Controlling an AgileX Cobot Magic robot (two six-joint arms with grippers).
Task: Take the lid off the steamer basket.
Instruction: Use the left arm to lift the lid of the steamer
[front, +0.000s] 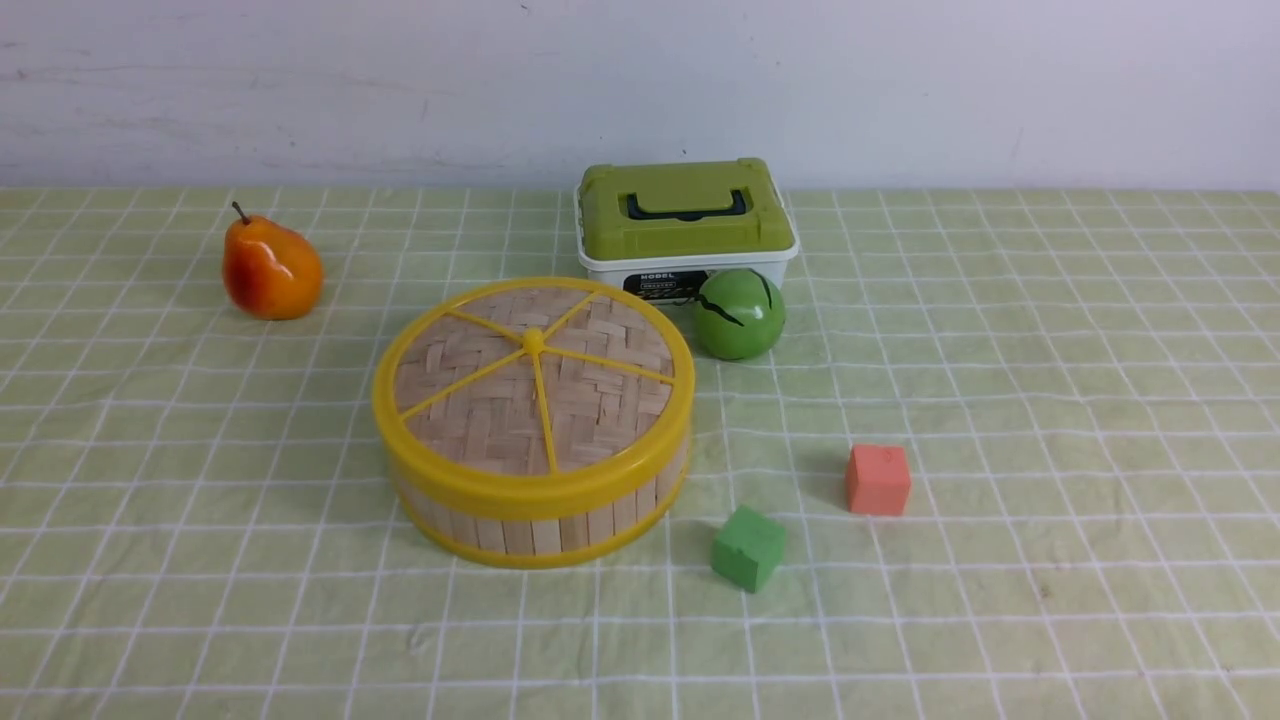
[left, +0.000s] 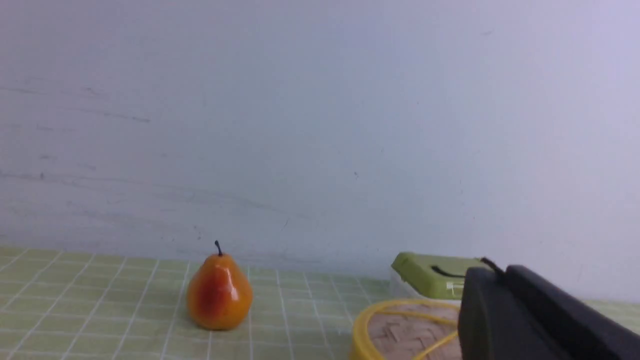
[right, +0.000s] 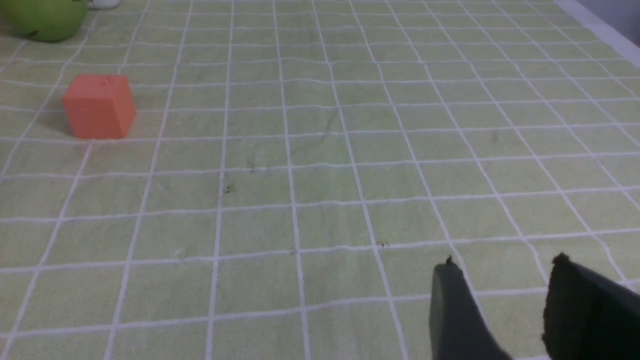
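While atop the steamer basket (front: 540, 527), the lid (front: 500, 400), untouched.

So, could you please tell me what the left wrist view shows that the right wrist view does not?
Only the left wrist view shows the glossy orange pear, the olive-green handled box lid and part of the round woven bamboo lid with its yellow plastic rim. Only the right wrist view shows the orange-red cube and the edge of the round green ball. Both share the pale green checked tablecloth.
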